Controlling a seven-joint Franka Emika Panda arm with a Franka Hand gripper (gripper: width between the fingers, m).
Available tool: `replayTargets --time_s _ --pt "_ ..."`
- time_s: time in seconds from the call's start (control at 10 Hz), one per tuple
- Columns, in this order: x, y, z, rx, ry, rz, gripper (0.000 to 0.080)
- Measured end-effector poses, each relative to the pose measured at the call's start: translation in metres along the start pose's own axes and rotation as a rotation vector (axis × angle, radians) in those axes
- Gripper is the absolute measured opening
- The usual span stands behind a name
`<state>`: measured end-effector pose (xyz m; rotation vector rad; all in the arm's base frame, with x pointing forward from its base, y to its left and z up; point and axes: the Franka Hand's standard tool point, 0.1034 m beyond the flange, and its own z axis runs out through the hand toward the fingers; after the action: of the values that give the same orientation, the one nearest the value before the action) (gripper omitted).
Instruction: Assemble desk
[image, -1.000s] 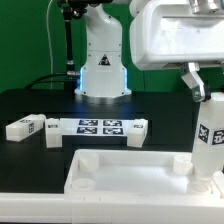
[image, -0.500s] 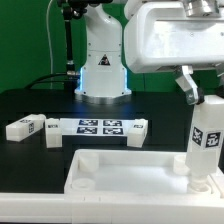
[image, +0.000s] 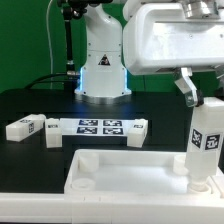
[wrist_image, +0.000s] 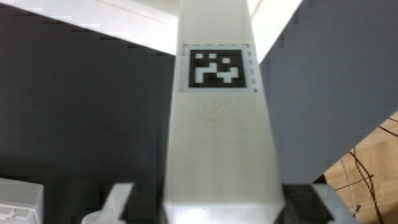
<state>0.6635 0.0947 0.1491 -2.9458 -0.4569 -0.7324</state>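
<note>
The white tabletop (image: 125, 182) lies rim up at the front of the black table. A white square leg (image: 208, 140) stands upright in its corner at the exterior view's right, tag facing the camera. My gripper (image: 203, 100) is at the leg's top, with one dark finger (image: 187, 86) showing beside it. In the wrist view the leg (wrist_image: 217, 110) fills the gap between both fingers (wrist_image: 121, 203), so the gripper is shut on it. Three loose legs lie behind the tabletop: one at the far left (image: 25, 127), one next to it (image: 54, 131) and one at mid-right (image: 137, 131).
The marker board (image: 98, 126) lies flat between the loose legs. The robot's white base (image: 103, 65) stands behind it, with a green wall beyond. The large white wrist body (image: 175, 35) hangs over the right corner.
The gripper and wrist body have shifted slightly to the exterior view's left. The held leg has moved with them, and its tag still faces the camera.
</note>
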Motion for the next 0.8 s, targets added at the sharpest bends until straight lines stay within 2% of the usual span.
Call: replayTargets --time_s 0.6,0.8 --pt "-0.008 -0.0041 0.0088 0.006 -0.013 -0.002 0.0288" --pt "-0.0069 -0.0051 0.0096 -0.001 0.012 -0.004 0.0288"
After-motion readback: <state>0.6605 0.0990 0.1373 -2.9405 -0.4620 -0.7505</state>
